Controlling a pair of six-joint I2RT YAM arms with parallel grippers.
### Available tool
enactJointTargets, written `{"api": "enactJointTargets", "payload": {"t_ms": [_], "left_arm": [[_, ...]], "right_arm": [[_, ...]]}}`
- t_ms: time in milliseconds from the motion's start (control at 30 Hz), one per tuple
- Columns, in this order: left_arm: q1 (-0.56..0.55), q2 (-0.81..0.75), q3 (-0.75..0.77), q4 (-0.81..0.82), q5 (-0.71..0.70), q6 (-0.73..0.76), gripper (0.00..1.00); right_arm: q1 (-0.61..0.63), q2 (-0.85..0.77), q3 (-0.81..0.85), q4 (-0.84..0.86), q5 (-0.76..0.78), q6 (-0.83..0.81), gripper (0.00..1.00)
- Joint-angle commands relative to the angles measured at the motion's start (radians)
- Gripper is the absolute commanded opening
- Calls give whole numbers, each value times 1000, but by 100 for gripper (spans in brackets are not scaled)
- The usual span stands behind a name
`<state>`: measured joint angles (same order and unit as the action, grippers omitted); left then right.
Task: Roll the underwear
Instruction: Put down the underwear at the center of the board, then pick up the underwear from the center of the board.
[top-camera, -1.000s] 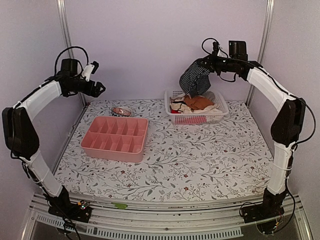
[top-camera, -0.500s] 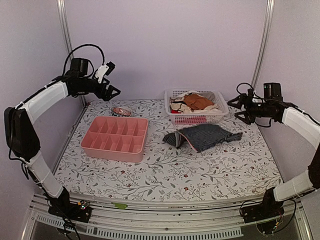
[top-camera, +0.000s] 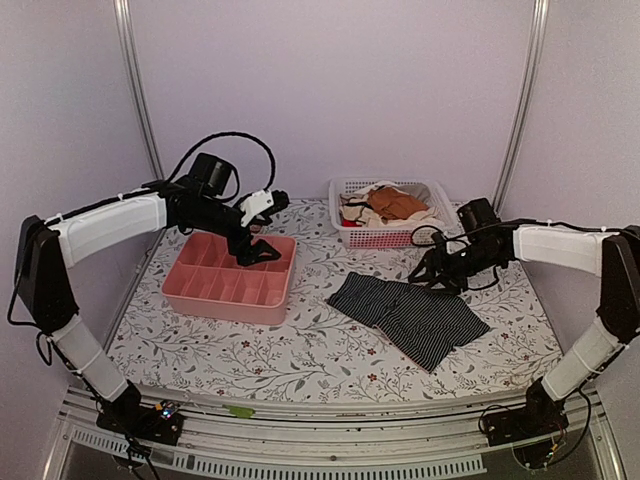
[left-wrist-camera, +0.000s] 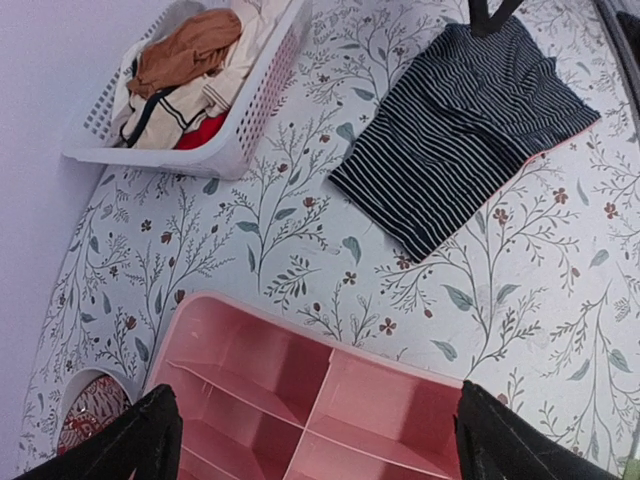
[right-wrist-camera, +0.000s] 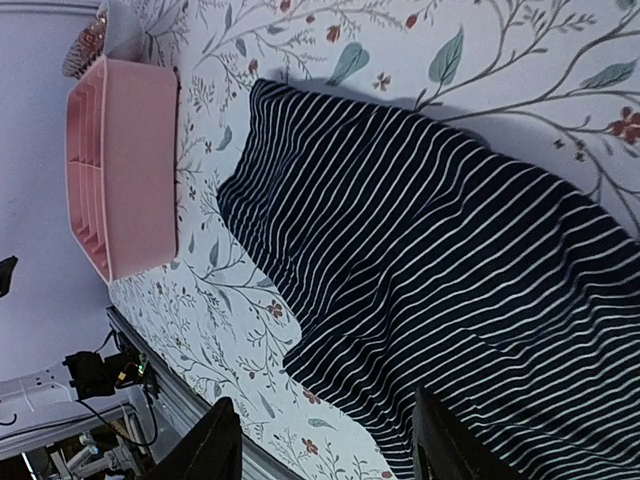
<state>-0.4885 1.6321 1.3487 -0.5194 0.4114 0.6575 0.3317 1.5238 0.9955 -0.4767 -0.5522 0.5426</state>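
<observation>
floral tablecloth (top-camera: 300, 350) — underwear (top-camera: 415, 315) flat, right tool (top-camera: 434, 278) at its edge.

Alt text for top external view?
Striped underwear lies spread flat on the floral table, the right end effector open by its far edge. The left end effector hovers open over a pink divider tray; a white basket of clothes sits behind.

The floral-patterned worktop (top-camera: 330, 350) carried a pink plastic divided tray (top-camera: 225, 308), a white lattice plastic basket (top-camera: 390, 238) and the flat-spread navy white-striped fabric underwear (top-camera: 415, 312).
</observation>
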Motion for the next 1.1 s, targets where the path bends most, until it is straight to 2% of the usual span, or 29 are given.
{"api": "enactJointTargets", "payload": {"t_ms": [0,200,400,633,800,933,1067], "left_arm": [[-47,38,10,-19,21,-1,95],[-103,101,12,-22,8,-1,88],[-121,147,48,-22,27,-9,85],[-235,271,111,-8,-49,57,71],[-325,433,205,7,-140,71,61],[-335,514,260,10,-211,48,57],[-322,542,267,33,-178,50,57]], "right_arm": [[120,134,47,-22,-24,-81,56],[261,284,86,-19,-14,-130,51],[287,380,85,-44,18,-137,42],[218,257,-85,-57,71,-83,39],[215,160,-37,-81,83,-42,39],[209,73,-18,-126,122,2,40],[180,-22,-91,-159,142,56,40]]}}
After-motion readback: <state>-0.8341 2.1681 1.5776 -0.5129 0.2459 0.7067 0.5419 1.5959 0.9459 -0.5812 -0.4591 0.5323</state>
